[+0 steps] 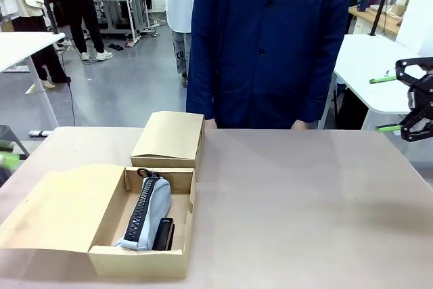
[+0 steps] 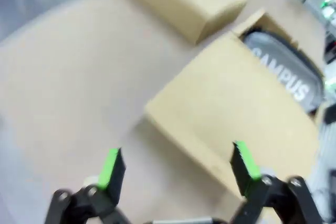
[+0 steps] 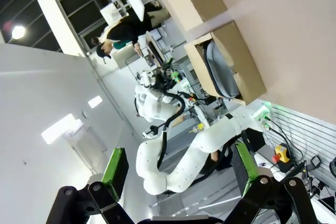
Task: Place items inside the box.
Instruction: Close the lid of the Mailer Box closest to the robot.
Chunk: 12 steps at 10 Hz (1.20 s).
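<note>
The open cardboard box sits at the table's front left, its lid flap folded out to the left. Inside lie a grey zip pencil case and, beside it, a black stapler. In the left wrist view my left gripper hovers open and empty over the box flap; the case printed "CAMPUS" shows beyond it. My right gripper hangs open and empty above the table's far right edge. In the right wrist view, that gripper is open, with the box far off.
A smaller closed cardboard box stands just behind the open one. A person in a dark blue coat stands at the far side of the table. The bare tabletop stretches to the right of the boxes.
</note>
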### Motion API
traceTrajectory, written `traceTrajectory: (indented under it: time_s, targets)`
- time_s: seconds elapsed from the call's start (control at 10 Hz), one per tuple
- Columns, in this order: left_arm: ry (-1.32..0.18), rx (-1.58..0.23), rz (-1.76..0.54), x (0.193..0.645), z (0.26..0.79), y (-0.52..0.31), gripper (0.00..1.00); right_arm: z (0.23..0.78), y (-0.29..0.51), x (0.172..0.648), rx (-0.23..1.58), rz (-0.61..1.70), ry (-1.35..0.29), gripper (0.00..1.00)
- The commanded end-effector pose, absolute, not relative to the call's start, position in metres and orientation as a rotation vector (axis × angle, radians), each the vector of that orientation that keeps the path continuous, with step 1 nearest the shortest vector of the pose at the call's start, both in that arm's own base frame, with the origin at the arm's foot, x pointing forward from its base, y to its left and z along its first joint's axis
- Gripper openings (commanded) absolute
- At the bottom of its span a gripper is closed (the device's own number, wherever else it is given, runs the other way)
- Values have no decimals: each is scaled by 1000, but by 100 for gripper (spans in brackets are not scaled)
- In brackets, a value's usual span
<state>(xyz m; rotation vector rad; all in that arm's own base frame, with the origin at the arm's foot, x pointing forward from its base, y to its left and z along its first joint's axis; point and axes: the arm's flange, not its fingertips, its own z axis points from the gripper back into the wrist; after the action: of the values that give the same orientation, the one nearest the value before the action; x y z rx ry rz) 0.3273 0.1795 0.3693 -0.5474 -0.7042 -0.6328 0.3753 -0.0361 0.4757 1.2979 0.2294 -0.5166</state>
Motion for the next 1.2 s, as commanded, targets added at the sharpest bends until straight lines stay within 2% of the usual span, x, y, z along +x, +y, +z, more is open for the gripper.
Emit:
traceTrajectory:
  time_s: [0.0, 0.3, 0.4, 0.7, 0.8, 0.9, 1.1]
  targets:
    - [-848, -539, -724, 330, 406, 163, 100, 477, -36, 375, 1321, -496, 213, 100]
    - [-848, -539, -724, 330, 406, 163, 100, 477, -36, 375, 1321, -496, 213, 100]
    - [-778, -535, -698, 334, 396, 167, 100, 477, -36, 375, 1321, -496, 213, 100]
    - [-933, -622, -1163, 350, 376, 163, 100, 477, -36, 375, 1321, -496, 213, 100]
    - [-964, -697, -1250, 360, 368, 171, 100, 477, -36, 375, 1321, -496, 213, 100]
    - [-929, -644, -1247, 368, 360, 183, 100, 477, -36, 375, 1321, -496, 213, 100]
    - [-926, -648, -1320, 368, 352, 200, 100, 477, -36, 375, 1321, -496, 213, 100]
